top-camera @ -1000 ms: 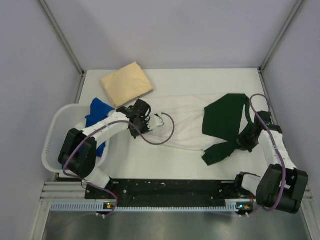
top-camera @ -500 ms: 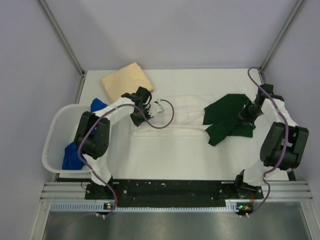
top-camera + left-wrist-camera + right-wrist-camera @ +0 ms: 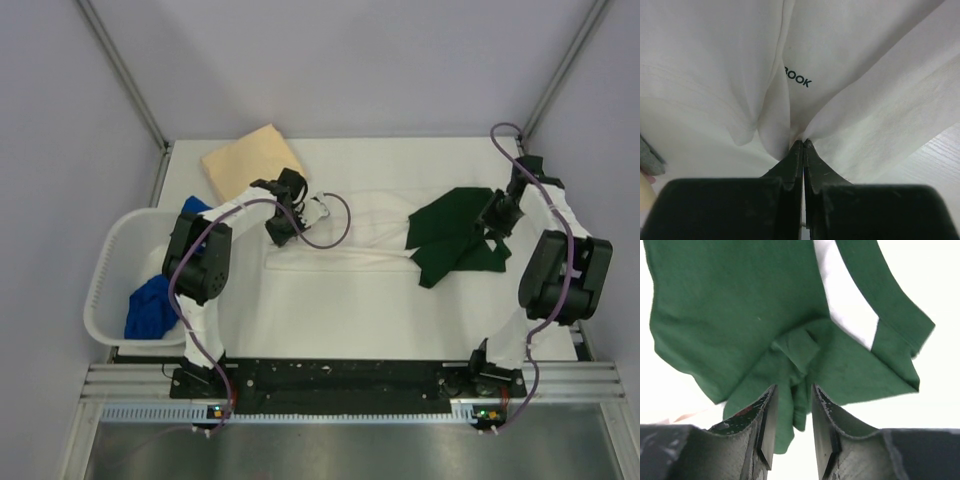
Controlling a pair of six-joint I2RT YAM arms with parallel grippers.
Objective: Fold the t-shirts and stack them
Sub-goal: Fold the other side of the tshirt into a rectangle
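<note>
**White t-shirt (image 3: 375, 230) spread across the table (image 3: 350, 320)**

From above we cannot read the print. Only the left wrist view shows it, and there a fold cuts it down to the black letters "BOOK" (image 3: 798, 78). A grey strip (image 3: 650, 157) at the left edge of that view is cut off too short to name. Much of the blue t-shirts (image 3: 148, 305) is hidden: one heap lies in the white basket (image 3: 100, 290), and a second blue patch peeks out behind the left arm.

A folded tan t-shirt (image 3: 250, 160) lies at the far left of the table, just behind the left gripper (image 3: 284, 226). A purple cable (image 3: 338, 232) loops over the white cloth beside that gripper.

The left gripper's fingertips (image 3: 799, 150) are pressed tight together, pinching a gathered ridge of white cloth. The right gripper (image 3: 792, 390) stands with its jaws parted. A bunched fold of the dark green sleeve (image 3: 730, 305) lies below them, and we cannot tell whether the pads still touch it.

The white t-shirt is wrinkled and lies lengthwise from left to right. Its green sleeves are folded over at the right end.
</note>
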